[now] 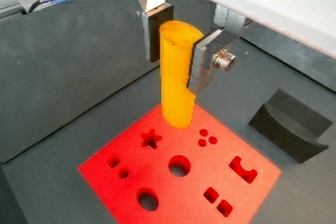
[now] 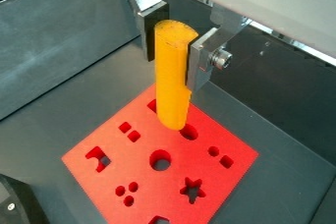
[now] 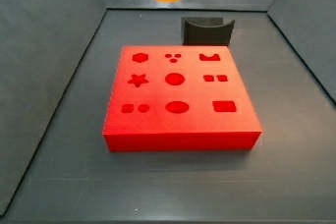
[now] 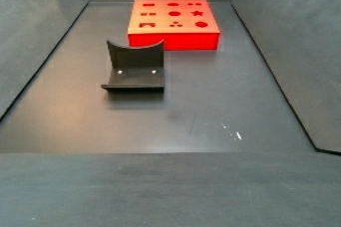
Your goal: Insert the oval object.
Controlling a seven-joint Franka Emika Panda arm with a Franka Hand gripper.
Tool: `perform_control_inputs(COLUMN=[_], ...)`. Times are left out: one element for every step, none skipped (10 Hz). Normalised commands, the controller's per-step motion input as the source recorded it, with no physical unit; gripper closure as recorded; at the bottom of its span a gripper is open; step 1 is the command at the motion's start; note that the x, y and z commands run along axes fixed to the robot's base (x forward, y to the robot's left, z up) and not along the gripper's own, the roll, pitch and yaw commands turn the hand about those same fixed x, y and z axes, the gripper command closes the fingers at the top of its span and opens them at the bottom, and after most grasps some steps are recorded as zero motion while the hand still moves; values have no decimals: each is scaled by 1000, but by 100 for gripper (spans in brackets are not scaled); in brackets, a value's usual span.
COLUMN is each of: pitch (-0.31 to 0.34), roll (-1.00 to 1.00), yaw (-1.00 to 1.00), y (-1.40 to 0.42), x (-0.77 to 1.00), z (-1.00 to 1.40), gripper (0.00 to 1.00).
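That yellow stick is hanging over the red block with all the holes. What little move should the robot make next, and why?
Probably a sideways move to bring the peg over the oval hole, while lowering it. The gripper holds the oval object upright between its fingers, and in both wrist views the peg's lower end hangs well above the red holed block, not yet lined up with its hole. It is not in yet; which hole is the oval one, I cannot tell.

The fixture (image 4: 135, 67) stands on the dark floor (image 4: 200, 112), seemingly just apart from the red holed block (image 4: 174, 22)
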Motion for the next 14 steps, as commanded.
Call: perform_control_inputs(pitch=[-114, -87, -81, -56, -56, -76, -124, -144, -171, -164, -143, -136, -149, -149], roll=[47, 196, 221, 304, 241, 139, -64, -240, -324, -327, -159, -123, -140, -91], yaw=[0, 269, 349, 271, 331, 294, 77, -14, -69, -60, 0, 0, 0, 0], y=[-134, -480, -417, -454, -429, -520, -274, -140, 0, 0, -103, -123, -74, 0], x=[117, 229, 423, 449, 426, 197, 0, -11, -94, -117, 0, 0, 17, 200], z=[-400, -531, -489, -534, -554, -571, -711, -566, -429, -431, -697, -700, -663, -566], gripper=[100, 100, 100, 100, 100, 100, 100, 100, 100, 100, 100, 100, 100, 100])
